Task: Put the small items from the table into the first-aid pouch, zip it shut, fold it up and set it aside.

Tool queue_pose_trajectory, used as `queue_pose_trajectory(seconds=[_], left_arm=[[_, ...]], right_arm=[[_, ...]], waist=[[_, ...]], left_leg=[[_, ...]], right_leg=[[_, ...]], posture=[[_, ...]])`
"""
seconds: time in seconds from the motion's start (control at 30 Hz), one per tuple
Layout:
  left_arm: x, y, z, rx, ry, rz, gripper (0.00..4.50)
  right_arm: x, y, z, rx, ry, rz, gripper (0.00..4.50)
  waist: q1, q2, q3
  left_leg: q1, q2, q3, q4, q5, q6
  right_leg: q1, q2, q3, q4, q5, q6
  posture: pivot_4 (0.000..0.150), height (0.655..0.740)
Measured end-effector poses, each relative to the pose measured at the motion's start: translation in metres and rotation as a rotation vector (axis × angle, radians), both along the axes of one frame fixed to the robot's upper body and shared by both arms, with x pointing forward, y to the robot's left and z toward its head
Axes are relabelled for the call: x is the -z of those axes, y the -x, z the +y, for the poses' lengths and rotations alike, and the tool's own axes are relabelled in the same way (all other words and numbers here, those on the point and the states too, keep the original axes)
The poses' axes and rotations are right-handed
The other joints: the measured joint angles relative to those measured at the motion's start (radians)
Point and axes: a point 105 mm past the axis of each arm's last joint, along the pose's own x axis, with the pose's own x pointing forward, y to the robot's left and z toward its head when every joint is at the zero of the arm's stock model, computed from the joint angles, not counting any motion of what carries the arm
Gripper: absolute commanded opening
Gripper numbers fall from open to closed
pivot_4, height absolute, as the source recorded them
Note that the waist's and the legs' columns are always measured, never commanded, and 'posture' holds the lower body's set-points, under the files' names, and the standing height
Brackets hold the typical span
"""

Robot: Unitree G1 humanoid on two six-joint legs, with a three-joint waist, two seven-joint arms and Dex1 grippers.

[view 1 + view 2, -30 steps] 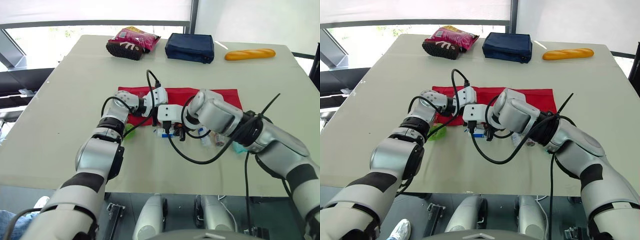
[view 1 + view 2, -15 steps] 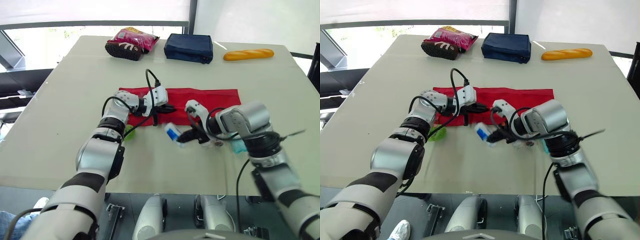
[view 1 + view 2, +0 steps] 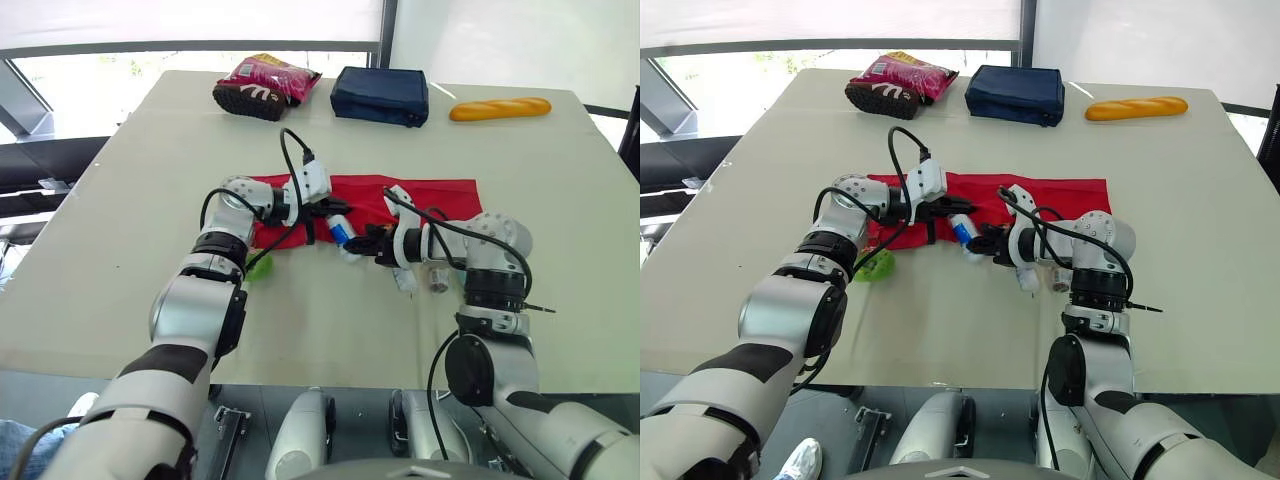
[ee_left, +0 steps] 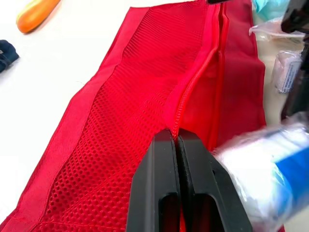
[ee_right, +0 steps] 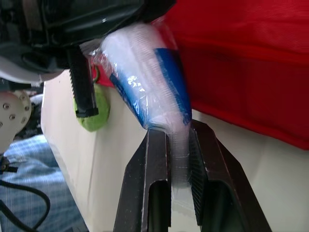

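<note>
The left gripper [image 4: 175, 137] was pinched shut on the zip seam of the flat red mesh first-aid pouch [image 4: 145, 87]. The right gripper [image 5: 177, 131] clamped a clear-wrapped white-and-blue packet [image 5: 145, 72] at the pouch's near edge. A small white wrapped item [image 3: 404, 279] lay on the table beside the pouch.

Pouch [image 3: 440, 192] mid-table; behind it, snack bag [image 3: 268, 82] left, case [image 3: 380, 95] centre, baguette [image 3: 499, 108] right; small items [image 3: 405, 278] before it.

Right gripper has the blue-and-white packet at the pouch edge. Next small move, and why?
Probably ease the packet forward into the red pouch, under the zipper edge. The right gripper is shut on it, right beside the left gripper, which pinches that zipper edge and seems to hold the mouth open. Release only once it is inside.
</note>
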Motion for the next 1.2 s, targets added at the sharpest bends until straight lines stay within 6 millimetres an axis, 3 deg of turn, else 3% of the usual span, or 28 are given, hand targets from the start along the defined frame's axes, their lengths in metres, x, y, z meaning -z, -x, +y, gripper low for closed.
queue_pose_trajectory(seconds=[0.37, 0.67, 0.93, 1.2], left_arm=[[-0.001, 0.0, 0.002, -0.003, -0.004, -0.005, 0.0], [0.008, 0.003, 0.004, 0.004, -0.014, 0.021, 0.0], [0.006, 0.002, 0.005, -0.002, -0.006, 0.012, 0.0], [0.008, 0.004, 0.001, 0.012, -0.001, 0.016, 0.0]], right_arm=[[-0.005, 0.004, 0.001, 0.007, 0.006, -0.001, 0.01], [-0.004, 0.011, -0.012, 0.017, 0.017, -0.003, 0.01], [-0.009, 0.006, -0.004, 0.069, -0.034, 0.054, 0.01], [-0.001, 0.002, -0.013, 0.131, 0.015, 0.088, 0.01]], waist=[[-0.004, 0.0, 0.0], [-0.006, 0.0, 0.0], [-0.012, 0.0, 0.0], [-0.014, 0.0, 0.0]], left_leg=[[0.0, 0.001, 0.0, -0.001, 0.0, 0.0], [0.0, 0.001, 0.001, -0.001, 0.0, 0.0], [0.0, 0.002, 0.001, -0.001, 0.0, 0.0], [-0.001, 0.001, 0.001, -0.001, 0.0, 0.0]], right_leg=[[0.0, 0.0, 0.0, -0.001, 0.0, 0.0], [-0.001, 0.001, 0.001, 0.0, 0.0, 0.0], [-0.001, 0.001, 0.001, -0.001, 0.0, 0.0], [-0.001, 0.0, 0.001, -0.001, 0.0, 0.0]], posture=[[0.15, 0.7164], [0.15, 0.7164], [0.15, 0.7164], [0.15, 0.7164]])
